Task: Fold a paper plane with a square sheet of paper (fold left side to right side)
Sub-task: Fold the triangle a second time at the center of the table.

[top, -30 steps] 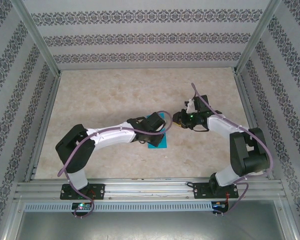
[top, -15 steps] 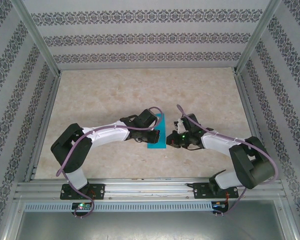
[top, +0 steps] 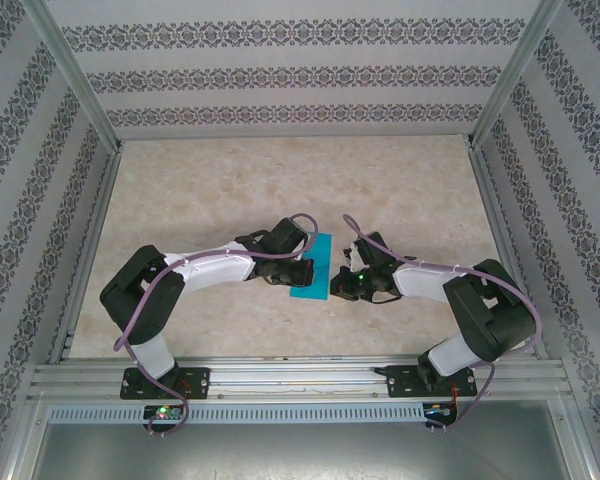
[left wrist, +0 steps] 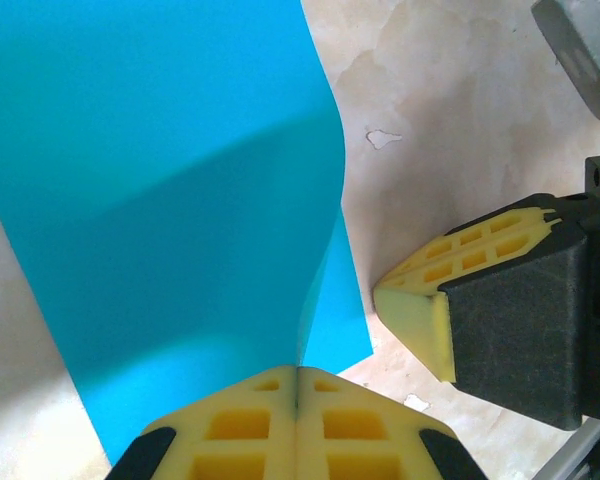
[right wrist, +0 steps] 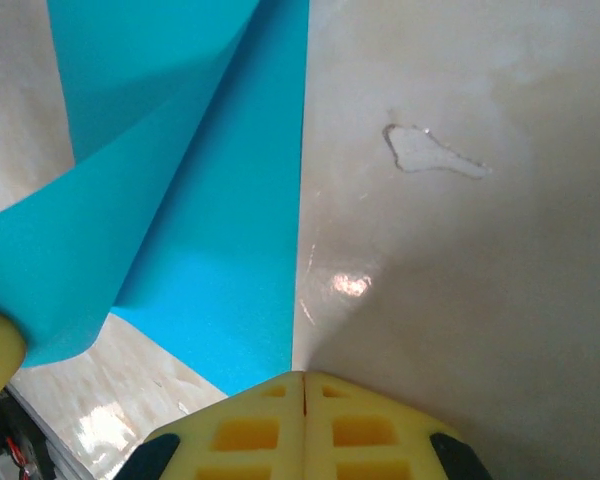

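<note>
Marble table (top: 230, 180): 1 paper sheet (top: 318, 270); 2 grippers: left gripper (left wrist: 298, 375) clamped on sheet, right gripper (right wrist: 302, 378) jaws together.

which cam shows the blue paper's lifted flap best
Left wrist. The square sheet of paper is large there, its lifted flap curving down into the shut left pincer. Right wrist shows the flap curling over the flat layer, cropped. Top external shows a small teal patch between the arms.
</note>
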